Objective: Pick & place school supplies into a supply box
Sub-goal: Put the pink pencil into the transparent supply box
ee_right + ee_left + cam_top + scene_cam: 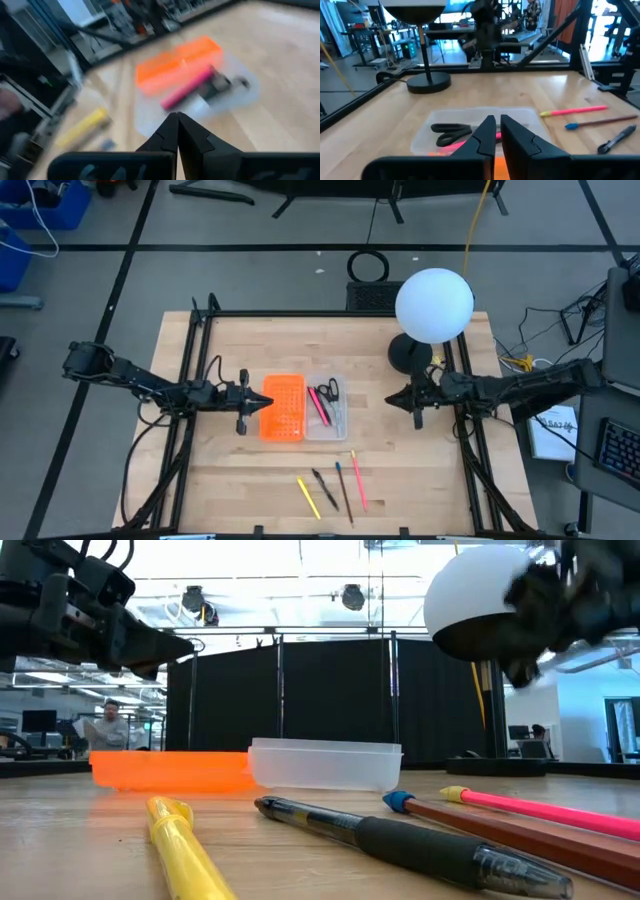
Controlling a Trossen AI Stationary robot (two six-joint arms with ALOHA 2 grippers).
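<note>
Here is the small plastic supply box (303, 408) lying open in the middle of the pale wooden table (230, 470), its bright orange gridded half (283, 407) touching its clear translucent tray (327, 406). Inside the tray, small black-handled scissors (329, 389) are lying beside a thin pink pen (318, 406).

The left gripper (268, 403) is hovering over the orange half's outer edge, empty, its dark fingers (485, 136) standing just barely apart with a thin slit between them. Across the tray, the right gripper (390, 399) is hanging above bare wood just beside the box, clenched tight on nothing.

Near the table's front edge, four more supplies are lying fanned out, well apart from the box: a yellow pen (308, 497), a black pen (324, 490), a brown pencil with a blue end (344, 492) and a pink pencil with a yellow end (358, 480).

A white globe lamp on a black round base (433, 305) is standing behind the right arm. Black frame rails (187, 380) are flanking the table on both sides.
</note>
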